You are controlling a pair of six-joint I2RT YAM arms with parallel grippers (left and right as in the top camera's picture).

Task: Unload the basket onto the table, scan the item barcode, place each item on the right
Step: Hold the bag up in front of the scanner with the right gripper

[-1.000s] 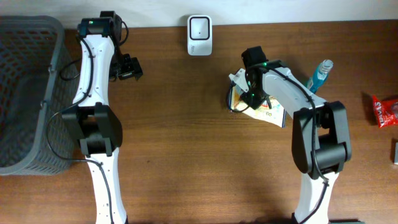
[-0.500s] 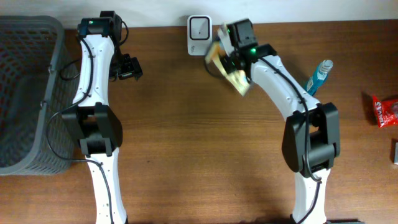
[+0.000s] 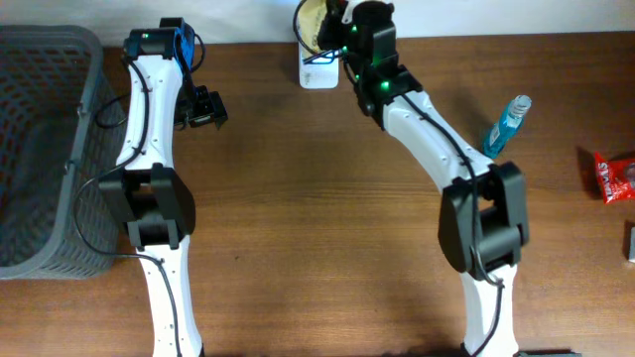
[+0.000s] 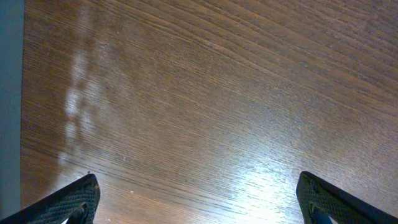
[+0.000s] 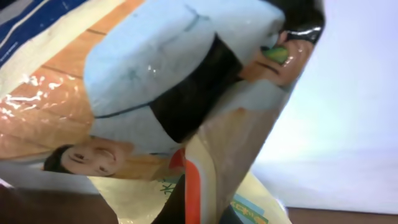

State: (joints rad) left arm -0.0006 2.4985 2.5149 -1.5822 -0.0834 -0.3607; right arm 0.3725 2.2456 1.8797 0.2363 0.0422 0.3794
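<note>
The surface (image 3: 298, 218) is a brown wood-grain top; the left wrist view shows the same grain with a patch of glare. A grey mesh basket (image 3: 40, 45) occupies the far-left edge. A white scanner (image 3: 317, 75) sits at the rear centre, against the back edge and partly covered from above. A blue bottle (image 3: 506, 124) is at the right. Well apart from it, a red packet (image 3: 615, 177) and a small grey object (image 3: 630, 241) lie at the right edge.

Glossy printed packet (image 3: 312, 22), aslant, just above the white scanner (image 3: 317, 77).
</note>
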